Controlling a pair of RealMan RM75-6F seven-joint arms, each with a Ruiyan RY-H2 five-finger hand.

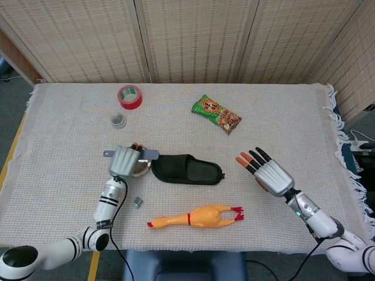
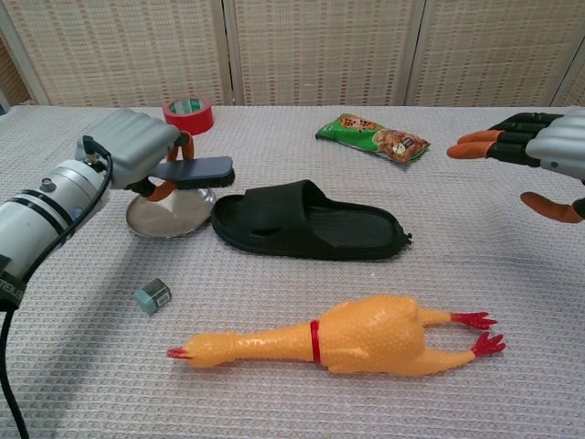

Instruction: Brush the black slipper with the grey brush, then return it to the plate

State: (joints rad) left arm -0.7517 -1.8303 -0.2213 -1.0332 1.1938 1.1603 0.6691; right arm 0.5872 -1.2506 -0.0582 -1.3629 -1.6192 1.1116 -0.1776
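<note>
The black slipper (image 1: 188,169) (image 2: 306,221) lies flat at the table's middle, toe to the left. My left hand (image 1: 123,160) (image 2: 135,155) holds the grey brush (image 1: 146,154) (image 2: 194,170) level above the round metal plate (image 1: 139,170) (image 2: 173,211), just left of the slipper. The brush head sits beside the slipper's toe, apart from it. My right hand (image 1: 271,175) (image 2: 539,146) hovers open well to the right of the slipper, fingers spread, holding nothing.
A yellow rubber chicken (image 1: 196,216) (image 2: 347,337) lies in front of the slipper. A small grey-green block (image 1: 137,202) (image 2: 153,294) sits near it. Red tape roll (image 1: 130,96) (image 2: 188,114), a small jar (image 1: 118,120) and a green snack bag (image 1: 217,113) (image 2: 373,136) lie further back.
</note>
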